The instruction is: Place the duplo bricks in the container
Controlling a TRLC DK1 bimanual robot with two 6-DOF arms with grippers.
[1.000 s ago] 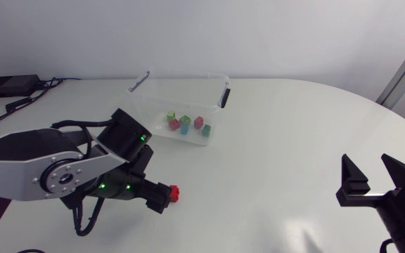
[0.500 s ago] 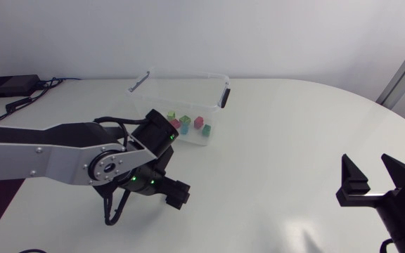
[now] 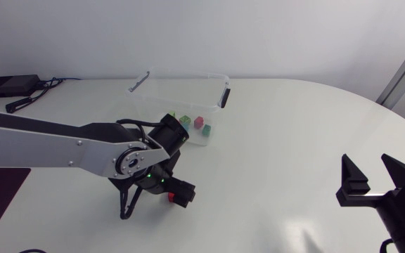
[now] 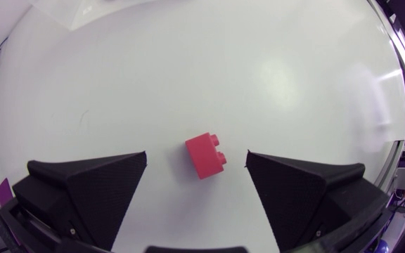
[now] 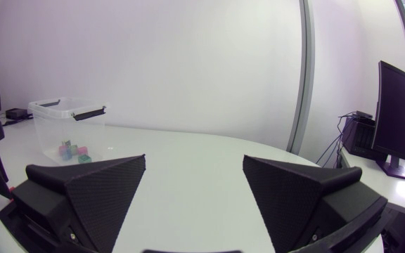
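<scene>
Brick [image 4: 206, 155] between wide-spread fingers of left gripper [image 4: 197, 156], touching neither; drop straight, centre, squeeze flat sides, not studs; right gripper [image 5: 195, 159] spread wide, empty

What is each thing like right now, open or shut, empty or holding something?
left pincer: open, one finger on each side of the red brick, not touching it.
red brick: lying on the table, not gripped.
right pincer: open, empty.
container: upright, no lid on, some bricks inside.
bricks in the container: resting on its floor.
</scene>
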